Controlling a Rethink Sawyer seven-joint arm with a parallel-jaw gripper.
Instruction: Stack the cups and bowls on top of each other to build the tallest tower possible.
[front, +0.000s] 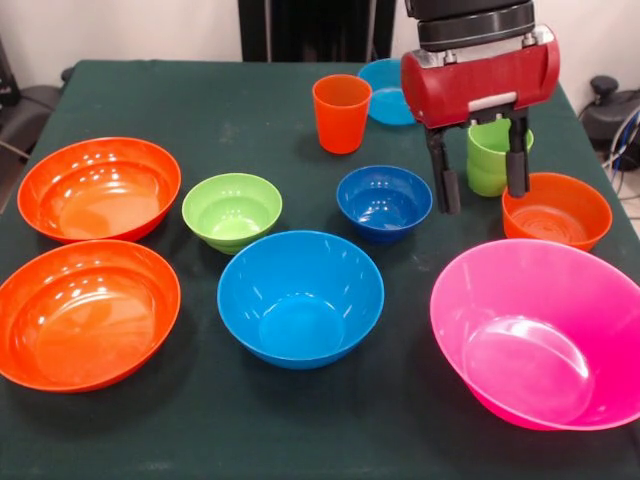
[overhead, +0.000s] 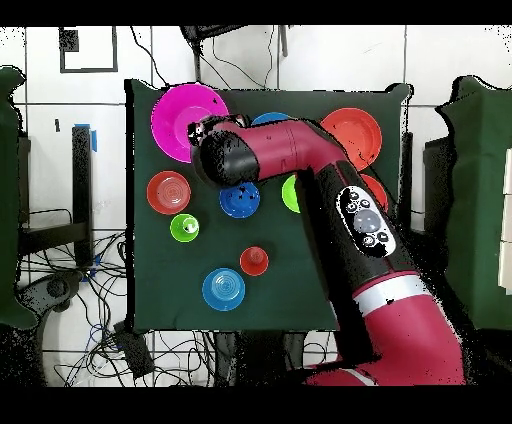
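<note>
Fingers (front: 447, 185) are hanging spread wide and holding nothing, the gripper (front: 478, 185) hovering above the cloth between the dark blue bowl (front: 384, 202) and the small orange bowl (front: 556, 208), with a lime green cup (front: 490, 158) standing just behind. No tower is showing yet: every piece is sitting apart on the table (front: 200, 100), the large pink bowl (front: 540, 330), the large blue bowl (front: 300, 297) and two large orange bowls (front: 98, 187) among them. Starting well probably means picking a wide bowl as the base, closing on one rim wall and lifting it level. The orange cup (front: 341, 112) and the other small pieces are likely best saved for the top.
</note>
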